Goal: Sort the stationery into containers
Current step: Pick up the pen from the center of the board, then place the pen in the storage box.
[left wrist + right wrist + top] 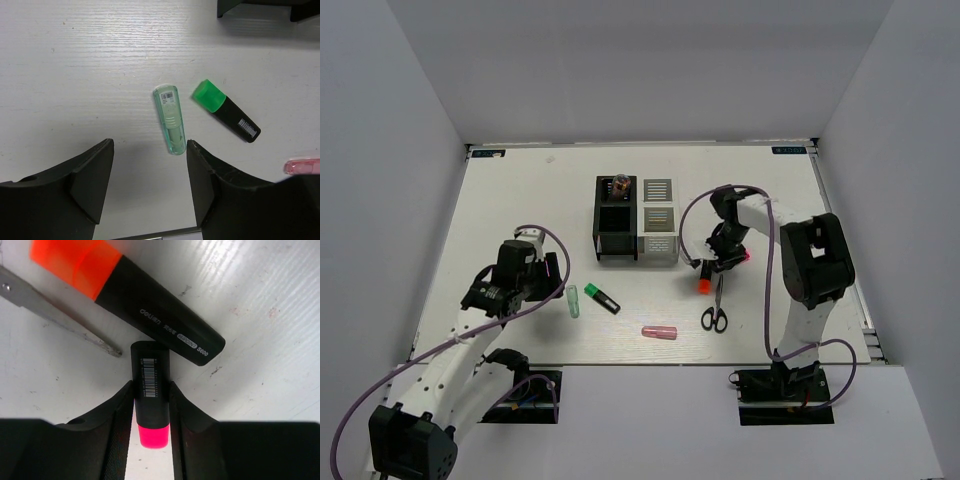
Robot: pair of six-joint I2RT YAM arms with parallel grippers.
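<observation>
**Pink highlighter clamped lengthwise in the right jaws, containers just to the left**

Right wrist view, centre: right gripper (150, 384), jaws clamped on the black barrel of a pink highlighter (150, 400), 1 pad against each side. Long axis straight up and down the frame, in line with the jaws; pink cap at the bottom, black end at the top, just past the fingertips. Directly above that end, touching or nearly so: an orange highlighter (150, 315), slanting from upper left to centre right, crosswise to the held pen. At the left edge: 1 blade of the scissors (55, 315), tip just short of the same spot.

Top view, upper centre: 2 mesh containers side by side, the black organiser (617, 232) and the white organiser (658, 235), a little to the left of the right gripper and only slightly closer to it than to the other arm. Probably needed next: a straight lift clear of the orange pen, then a short carry leftward.

Left wrist view: left gripper (150, 145), jaws wide apart and holding nothing, above a pale green tube (170, 120). Tube nearly upright in the frame, lower end close to the right-hand finger.
</observation>
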